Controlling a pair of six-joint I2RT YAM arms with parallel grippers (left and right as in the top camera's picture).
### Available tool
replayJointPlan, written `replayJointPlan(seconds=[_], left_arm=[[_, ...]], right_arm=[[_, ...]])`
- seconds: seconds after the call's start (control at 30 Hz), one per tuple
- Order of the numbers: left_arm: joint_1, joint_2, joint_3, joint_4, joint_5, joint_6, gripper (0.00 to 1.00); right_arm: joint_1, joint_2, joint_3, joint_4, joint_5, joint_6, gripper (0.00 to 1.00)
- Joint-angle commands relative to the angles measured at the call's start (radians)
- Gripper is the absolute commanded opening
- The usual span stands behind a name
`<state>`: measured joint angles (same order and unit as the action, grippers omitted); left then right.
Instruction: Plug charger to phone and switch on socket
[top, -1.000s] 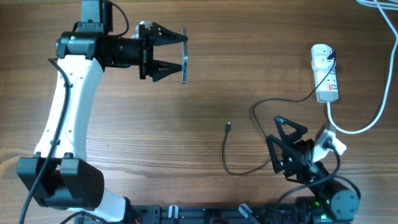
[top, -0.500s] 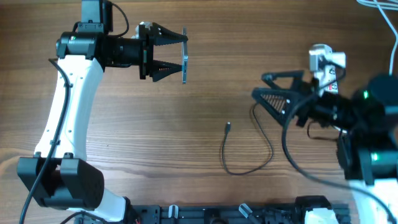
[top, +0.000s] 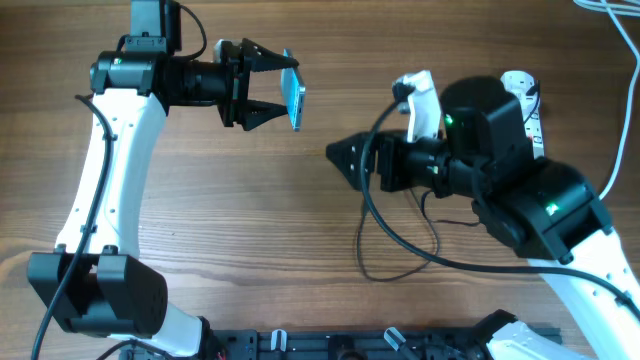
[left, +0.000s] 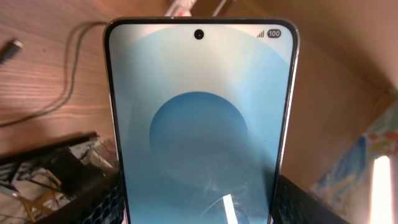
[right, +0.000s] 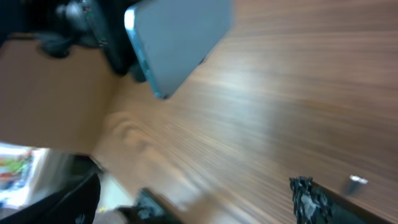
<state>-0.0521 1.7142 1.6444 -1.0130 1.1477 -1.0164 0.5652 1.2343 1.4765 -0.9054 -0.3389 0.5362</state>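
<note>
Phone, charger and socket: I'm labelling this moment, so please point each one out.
phone (left: 199, 124), left wrist view, middle of its screen.
charger (left: 11, 51), left wrist view, connector tip.
socket (top: 517, 80), overhead view, exposed rounded end.

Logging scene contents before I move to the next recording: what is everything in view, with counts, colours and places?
smartphone: one, light blue screen, upper left, held off the table.
charger cable: one, thin black, looped mid-table.
power strip: one, white, far right, partly hidden by the right arm.
white cable: one, thick, right edge.
table: one, brown wood.
left end effector: black, shut on the smartphone.
right end effector: black, open, mid-table.
</note>
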Motion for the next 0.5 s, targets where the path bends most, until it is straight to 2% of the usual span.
replayJointPlan(seconds=[0.0, 0.17, 0.3, 0.4, 0.47], left_arm=[[0.004, -0.026, 0.003, 0.001, -0.088, -0.013, 0.66], [0.000, -0.026, 0.003, -0.048, -0.154, -0.013, 0.66], [-0.029, -0.026, 0.003, -0.048, -0.217, -0.013, 0.66], [-0.056, -0.026, 0.003, -0.048, -0.260, -0.013, 0.66], [-0.058, -0.026, 0.003, -0.048, -0.267, -0.013, 0.66]], right_arm=[[0.055, 0.075, 0.108, -0.049, 0.220, -0.035, 0.99], [0.155, 0.154, 0.117, 0.080, 0.221, 0.017, 0.99], [0.223, 0.233, 0.117, 0.113, 0.363, 0.073, 0.99], [0.241, 0.281, 0.117, 0.122, 0.457, 0.127, 0.92], [0.241, 0.290, 0.117, 0.138, 0.471, 0.127, 0.81]])
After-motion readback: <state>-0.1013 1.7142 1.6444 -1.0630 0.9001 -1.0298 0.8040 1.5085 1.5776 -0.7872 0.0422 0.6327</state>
